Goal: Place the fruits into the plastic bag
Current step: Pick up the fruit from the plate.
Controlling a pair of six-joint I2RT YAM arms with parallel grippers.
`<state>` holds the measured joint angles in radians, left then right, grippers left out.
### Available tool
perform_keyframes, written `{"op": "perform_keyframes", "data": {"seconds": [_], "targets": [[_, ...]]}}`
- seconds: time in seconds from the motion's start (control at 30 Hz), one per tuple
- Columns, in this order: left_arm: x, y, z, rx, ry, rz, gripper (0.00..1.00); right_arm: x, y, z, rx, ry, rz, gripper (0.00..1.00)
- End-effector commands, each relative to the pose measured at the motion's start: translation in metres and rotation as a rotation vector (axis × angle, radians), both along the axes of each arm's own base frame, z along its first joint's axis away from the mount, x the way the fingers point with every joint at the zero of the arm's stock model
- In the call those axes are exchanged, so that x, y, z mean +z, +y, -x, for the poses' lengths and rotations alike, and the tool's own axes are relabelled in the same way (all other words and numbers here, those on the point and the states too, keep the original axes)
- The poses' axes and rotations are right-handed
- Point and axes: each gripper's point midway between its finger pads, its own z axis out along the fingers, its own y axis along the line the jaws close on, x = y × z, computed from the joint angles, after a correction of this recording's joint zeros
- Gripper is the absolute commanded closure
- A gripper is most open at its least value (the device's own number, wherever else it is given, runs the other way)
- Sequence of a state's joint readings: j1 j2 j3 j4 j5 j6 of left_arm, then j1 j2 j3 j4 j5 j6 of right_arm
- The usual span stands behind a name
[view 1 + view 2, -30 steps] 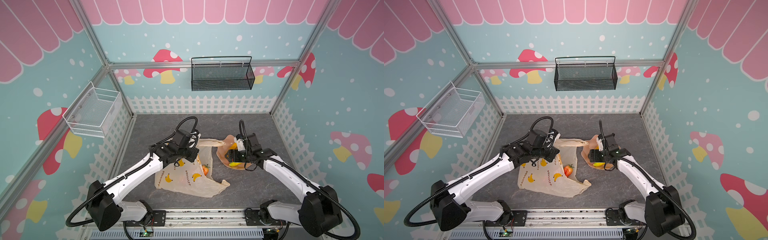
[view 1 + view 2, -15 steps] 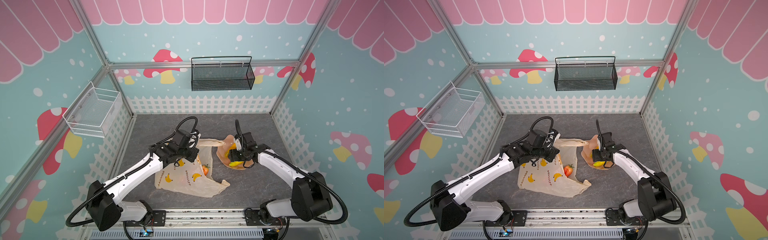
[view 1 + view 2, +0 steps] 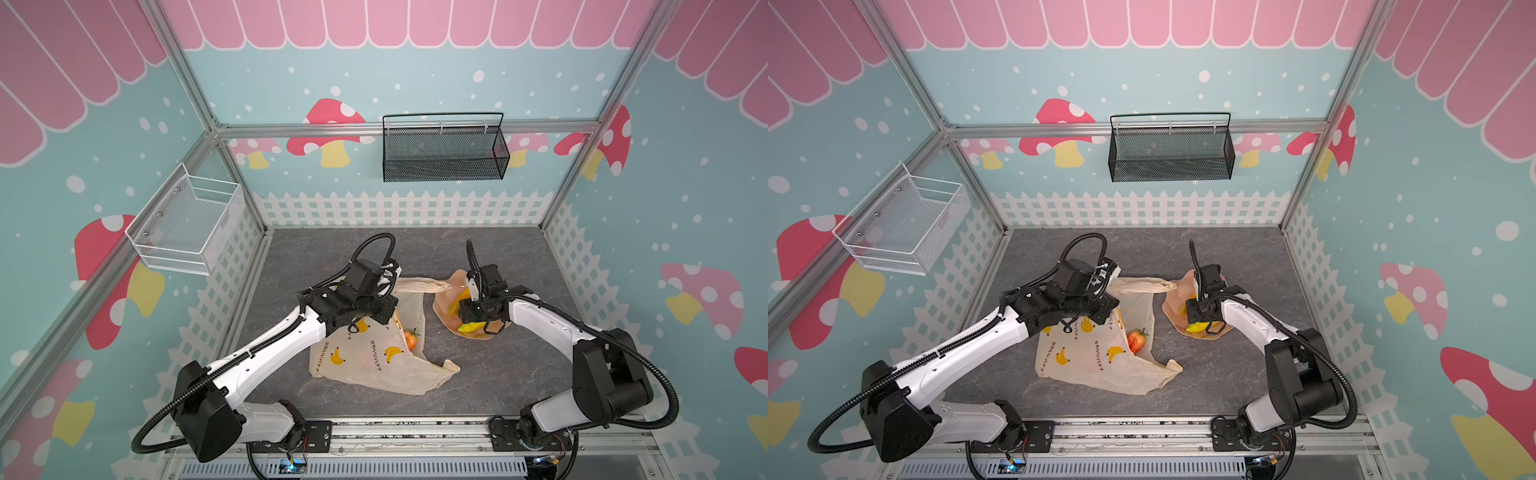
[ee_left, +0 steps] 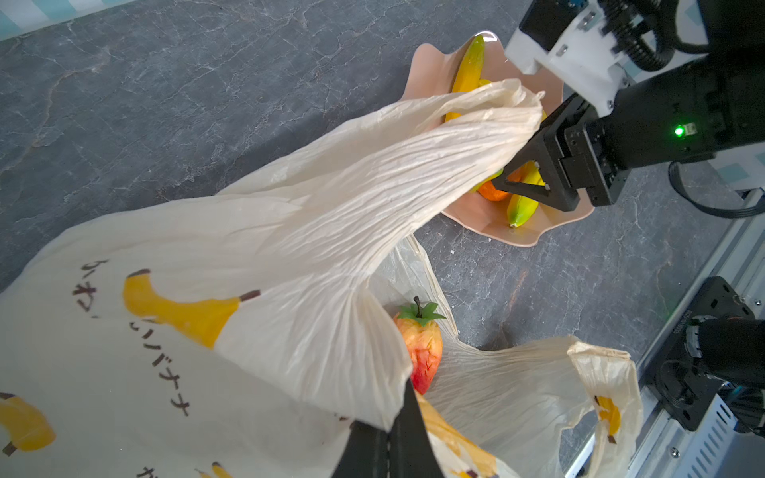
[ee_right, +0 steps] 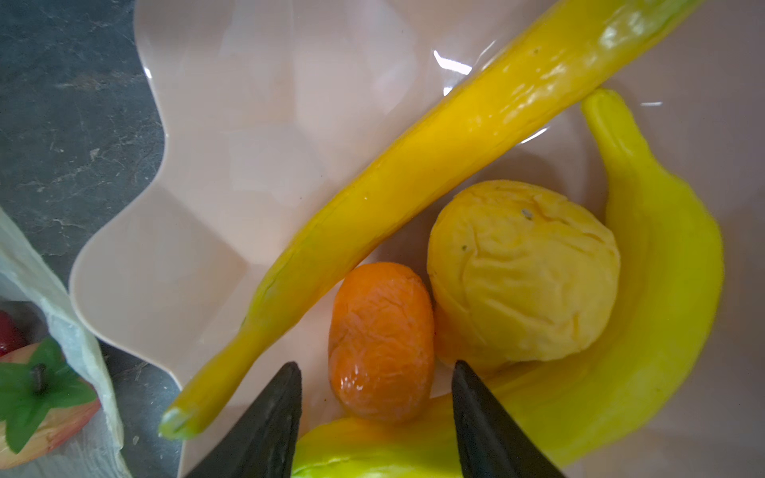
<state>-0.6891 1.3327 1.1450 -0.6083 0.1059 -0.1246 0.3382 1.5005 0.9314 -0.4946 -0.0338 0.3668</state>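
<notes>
Tangerine (image 5: pixel 381 339) first: my right claw (image 5: pixel 374 366) hangs over the pink wavy-edged plate (image 5: pixel 207 186) with its two fingers apart, one on each side of that orange fruit and neither touching it yet. To do this well I would go a little lower so the pads meet its widest part, then close gently, since the skin looks soft and wrinkled. The wrinkled yellow ball (image 5: pixel 521 269) sits close against one side and the long banana (image 5: pixel 434 165) is just beside the other, so I judge the fingers must slip in without nudging either.

My left claw (image 4: pixel 403 414) is pinched together on the plastic bag (image 4: pixel 289 207), holding its upper edge up so the mouth gapes. A strawberry (image 4: pixel 422 351) already lies inside. In both top views the plate sits near the bag at about two o'clock from it, so the carry runs toward eight o'clock, with the release low inside the mouth.
</notes>
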Motion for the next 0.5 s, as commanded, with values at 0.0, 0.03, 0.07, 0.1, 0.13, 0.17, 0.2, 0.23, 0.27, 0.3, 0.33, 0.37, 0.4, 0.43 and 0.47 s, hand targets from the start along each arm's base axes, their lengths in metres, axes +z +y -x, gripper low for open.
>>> {"op": "perform_keyframes", "data": {"seconds": [0.0,0.03,0.07,0.1,0.13,0.17,0.2,0.23,0.27,0.3,0.33,0.37,0.4,0.43,0.47], "targets": [[0.008,0.002,0.001,0.006,-0.019,0.017,1.0,0.004,0.001,-0.012,0.001,-0.027,0.001,0.41],[0.007,0.002,0.001,0.006,-0.018,0.014,1.0,0.003,0.001,-0.012,0.001,-0.028,0.002,0.42],[0.008,0.002,0.0,0.006,-0.019,0.016,1.0,0.001,0.001,-0.013,-0.001,-0.024,0.005,0.42],[0.008,0.002,0.001,0.004,-0.017,0.015,1.0,0.0,0.0,-0.013,-0.002,-0.022,0.009,0.43],[0.008,0.002,0.001,0.004,-0.017,0.015,1.0,-0.001,0.0,-0.013,-0.004,-0.02,0.013,0.43],[0.007,0.002,0.001,0.005,-0.016,0.014,1.0,-0.003,0.0,-0.014,-0.006,-0.017,0.014,0.44],[0.007,0.002,0.001,0.005,-0.015,0.015,1.0,-0.004,-0.001,-0.013,-0.008,-0.017,0.017,0.44],[0.007,0.002,0.001,0.005,-0.015,0.014,1.0,-0.004,-0.001,-0.014,-0.009,-0.019,0.018,0.44],[0.007,0.001,0.001,0.005,-0.015,0.014,1.0,-0.006,-0.002,-0.014,-0.012,-0.017,0.022,0.44],[0.007,0.001,0.0,0.005,-0.015,0.014,1.0,-0.006,-0.002,-0.014,-0.013,-0.017,0.023,0.45],[0.006,0.002,0.0,0.006,-0.014,0.013,1.0,-0.008,-0.003,-0.015,-0.016,-0.015,0.027,0.45],[0.006,0.002,0.0,0.006,-0.014,0.012,1.0,-0.008,-0.003,-0.015,-0.016,-0.015,0.027,0.45],[0.006,0.002,0.0,0.006,-0.014,0.01,1.0,-0.009,-0.003,-0.016,-0.017,-0.016,0.028,0.46],[0.006,0.002,0.0,0.007,-0.014,0.011,1.0,-0.01,-0.003,-0.016,-0.017,-0.017,0.029,0.46],[0.006,0.001,0.0,0.005,-0.014,0.012,1.0,-0.011,-0.003,-0.016,-0.017,-0.015,0.03,0.47]]}}
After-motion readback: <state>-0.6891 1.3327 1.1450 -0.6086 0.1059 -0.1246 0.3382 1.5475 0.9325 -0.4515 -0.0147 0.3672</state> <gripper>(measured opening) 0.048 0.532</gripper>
